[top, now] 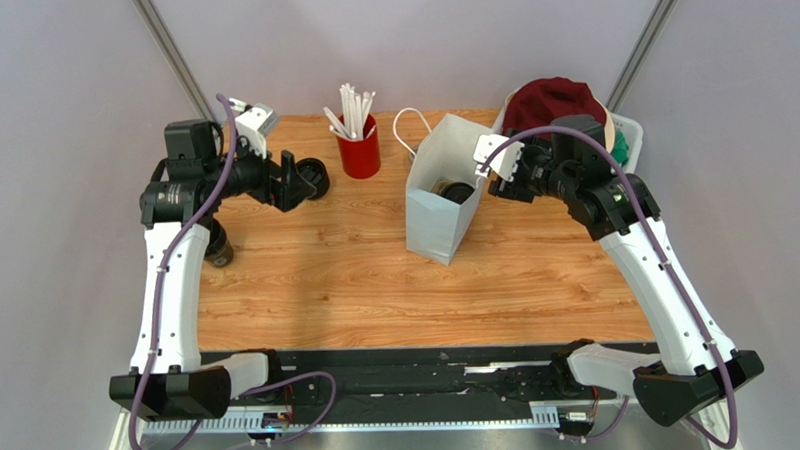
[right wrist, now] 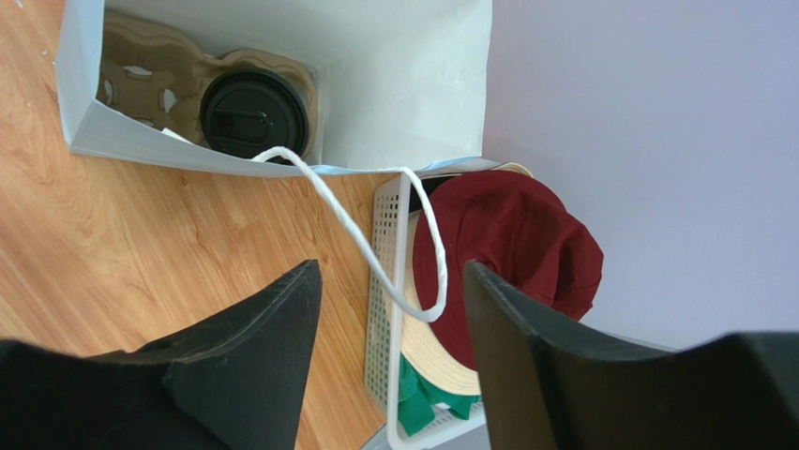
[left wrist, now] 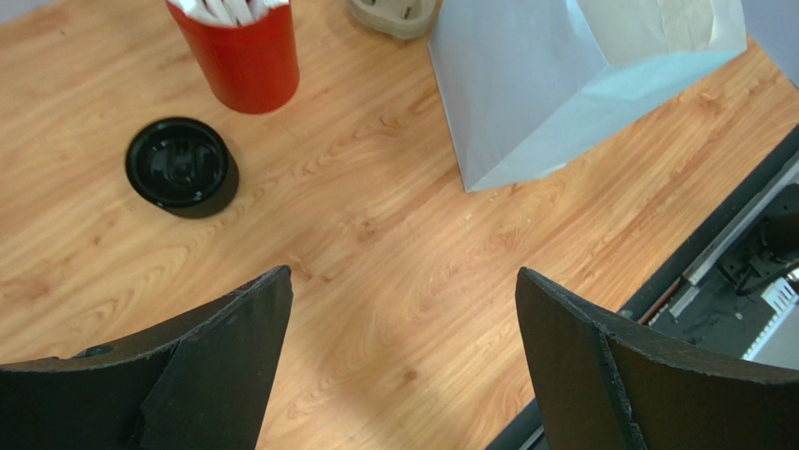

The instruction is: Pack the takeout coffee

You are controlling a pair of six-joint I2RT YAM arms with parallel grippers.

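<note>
The takeout coffee [right wrist: 253, 112], a cup with a black lid, sits in a brown cardboard carrier [right wrist: 141, 80] inside the white paper bag [top: 436, 199]. Its lid also shows in the top view [top: 460, 192]. My right gripper [right wrist: 390, 265] is open at the bag's right rim [top: 497, 175]. The bag's white cord handle [right wrist: 361, 239] loops between its fingers, not gripped. My left gripper [left wrist: 401, 274] is open and empty above the table at the back left [top: 297, 179], beside a squat all-black round piece [left wrist: 180, 167].
A red cup of white straws [top: 359, 146] stands to the left of the bag. A white basket [right wrist: 384, 281] with a dark red hat [top: 553, 102], a straw hat and green cloth sits at the back right. A dark round object [top: 218, 251] lies by the left arm.
</note>
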